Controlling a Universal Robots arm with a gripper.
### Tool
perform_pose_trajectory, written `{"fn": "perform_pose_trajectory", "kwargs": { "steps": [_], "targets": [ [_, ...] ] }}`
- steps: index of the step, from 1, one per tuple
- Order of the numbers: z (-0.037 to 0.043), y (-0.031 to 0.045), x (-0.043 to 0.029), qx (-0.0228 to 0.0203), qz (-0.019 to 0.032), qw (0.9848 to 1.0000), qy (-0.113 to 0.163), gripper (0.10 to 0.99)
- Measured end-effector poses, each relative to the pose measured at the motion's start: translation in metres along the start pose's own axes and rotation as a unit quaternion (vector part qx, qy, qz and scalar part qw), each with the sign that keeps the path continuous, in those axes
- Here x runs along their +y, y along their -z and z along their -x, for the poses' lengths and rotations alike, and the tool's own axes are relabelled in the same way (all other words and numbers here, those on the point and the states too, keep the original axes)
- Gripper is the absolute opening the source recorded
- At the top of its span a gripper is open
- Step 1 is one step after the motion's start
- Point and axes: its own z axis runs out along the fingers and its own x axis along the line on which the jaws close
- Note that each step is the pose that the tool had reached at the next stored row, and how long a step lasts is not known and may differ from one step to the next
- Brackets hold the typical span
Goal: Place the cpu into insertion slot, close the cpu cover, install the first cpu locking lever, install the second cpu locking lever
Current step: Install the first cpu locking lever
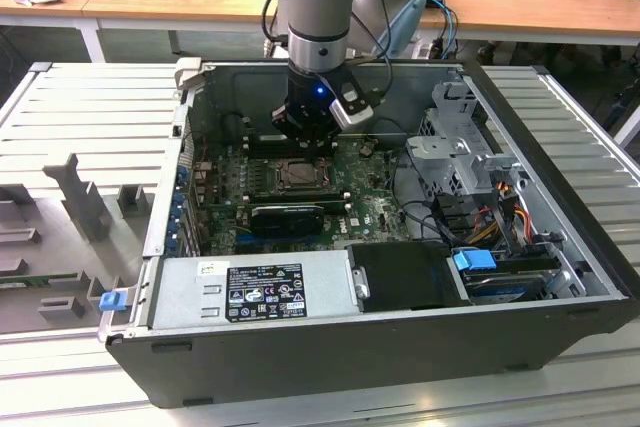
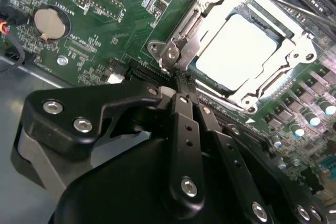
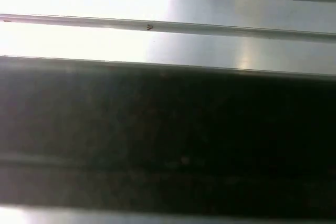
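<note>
The cpu (image 2: 239, 51) sits in the insertion slot (image 2: 294, 30) under the closed cpu cover (image 2: 286, 69). The claw (image 2: 185, 88), fingers together and empty, hovers at the cover's corner. The thin, stiff levers likely need hooking at their ends.

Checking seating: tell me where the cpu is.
The cpu sits in the slot under the closed cover, beyond the hand in the second wrist view.

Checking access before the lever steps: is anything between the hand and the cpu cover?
Nothing visible. In the second wrist view the hand sits right at the edge of the cpu cover, which lies closed over the cpu, with green circuit board and its parts beside them.
</note>
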Motion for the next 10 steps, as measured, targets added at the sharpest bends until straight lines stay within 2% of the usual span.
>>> {"fn": "perform_pose_trajectory", "kwargs": {
  "steps": [4,10],
  "targets": [
    [0.0003,0.0136,0.0006,0.0001,-0.0002,1.0,0.0,0.106],
    [0.0003,0.0139,-0.0017,0.0001,-0.0002,1.0,0.0,0.106]
  ]
}}
